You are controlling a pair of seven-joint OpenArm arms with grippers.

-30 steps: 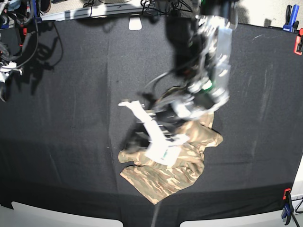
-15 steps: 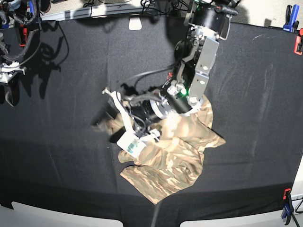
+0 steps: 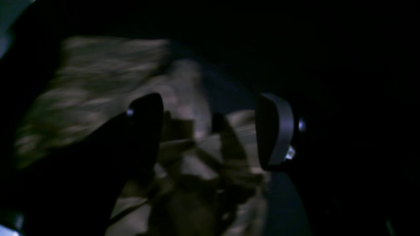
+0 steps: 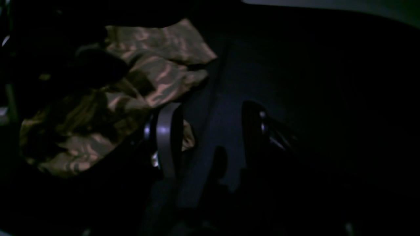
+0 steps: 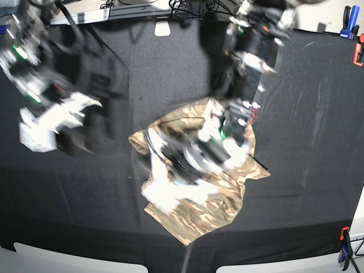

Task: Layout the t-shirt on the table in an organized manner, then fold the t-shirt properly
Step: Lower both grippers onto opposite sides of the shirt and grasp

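Camouflage t-shirt [image 5: 219, 207] released; left claw [image 3: 210, 131] apparently reopened.

The t-shirt [image 5: 219, 207] carries a camouflage print of tan, beige and olive-brown streaks, and in the right wrist view the same print [image 4: 154, 75] reads as orange-tan blotches on dark brown. The table [image 5: 318, 125] wears black cloth with faint pale scuffs. A blue clamp [image 5: 347, 23] and a red clamp [image 5: 359, 52] sit at its far edge. The left gripper [image 5: 162, 190] is white with black parts, a green light glowing on its arm. The right gripper [image 5: 48, 122] is white and black too.
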